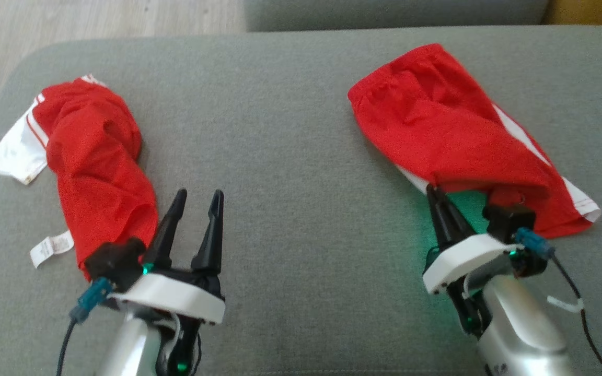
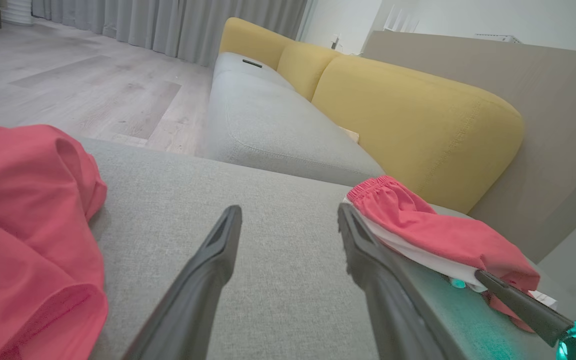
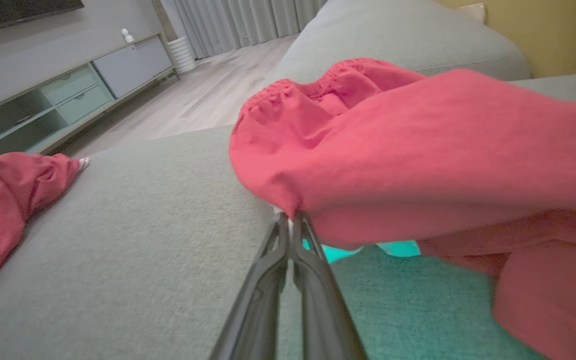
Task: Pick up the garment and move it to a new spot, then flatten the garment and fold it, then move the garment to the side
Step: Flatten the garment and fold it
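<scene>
The garment [image 1: 447, 130], a pair of red shorts with white side stripes, lies on the right half of the grey sofa cushion [image 1: 290, 156]. In the head view its long axis runs diagonally. The elastic waistband [image 1: 400, 65] points to the far side and toward the cushion's middle. The white-trimmed leg hem [image 1: 586, 206] points to the near right.

The right tool [image 1: 433, 190] is clenched on the near edge of the garment, at the middle of its lower long side. In the right wrist view the two fingers [image 3: 273, 260] meet at the cloth. The fabric next to the grip stands clear of the cushion, with green light beneath it.

The left tool [image 1: 198, 196] is released, jaws spread, and it holds nothing. It sits low over bare cushion, just beside a second red garment [image 1: 97, 172]. That garment is crumpled on the left half, well apart from the first, with its long axis running near to far. Its white label [image 1: 50, 248] lies at its near left.
</scene>
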{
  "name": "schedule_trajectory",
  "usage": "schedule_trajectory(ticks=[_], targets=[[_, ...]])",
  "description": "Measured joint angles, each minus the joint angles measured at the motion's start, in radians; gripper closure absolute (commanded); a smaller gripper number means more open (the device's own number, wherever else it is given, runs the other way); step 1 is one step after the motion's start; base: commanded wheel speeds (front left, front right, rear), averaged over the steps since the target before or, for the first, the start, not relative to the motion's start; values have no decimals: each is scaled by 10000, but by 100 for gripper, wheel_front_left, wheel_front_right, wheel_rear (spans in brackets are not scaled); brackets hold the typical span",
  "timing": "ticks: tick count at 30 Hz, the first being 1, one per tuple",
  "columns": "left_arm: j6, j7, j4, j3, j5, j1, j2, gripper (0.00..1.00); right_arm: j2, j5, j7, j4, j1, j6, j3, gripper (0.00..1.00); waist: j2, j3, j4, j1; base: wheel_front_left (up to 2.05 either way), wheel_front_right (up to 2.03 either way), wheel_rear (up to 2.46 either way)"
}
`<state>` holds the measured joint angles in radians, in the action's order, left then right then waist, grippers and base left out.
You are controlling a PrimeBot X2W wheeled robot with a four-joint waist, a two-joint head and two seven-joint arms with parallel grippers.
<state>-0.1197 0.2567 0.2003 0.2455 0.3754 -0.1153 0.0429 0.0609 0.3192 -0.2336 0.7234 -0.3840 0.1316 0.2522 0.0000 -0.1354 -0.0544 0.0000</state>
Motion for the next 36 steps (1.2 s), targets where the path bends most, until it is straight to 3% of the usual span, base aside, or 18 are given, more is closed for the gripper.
schedule_trajectory(ticks=[12,19,27,36], targets=[[111,-2,-56,86,4,357,4,0,-8,82,2042,-2909,1825,0,157,100,1,580,294,0,0,0,0],[109,-2,-61,155,2,359,4,0,-23,-374,2259,-3994,1730,0,138,100,0,472,79,0,0,0,0],[96,-2,-58,318,2,290,6,0,50,-1041,2886,-3505,-187,0,-393,100,0,52,-382,0,0,0,0],[52,0,-56,621,249,-150,2,0,1323,-1034,3319,-1168,-1733,0,-604,100,0,-566,-1232,0,0,0,0]])
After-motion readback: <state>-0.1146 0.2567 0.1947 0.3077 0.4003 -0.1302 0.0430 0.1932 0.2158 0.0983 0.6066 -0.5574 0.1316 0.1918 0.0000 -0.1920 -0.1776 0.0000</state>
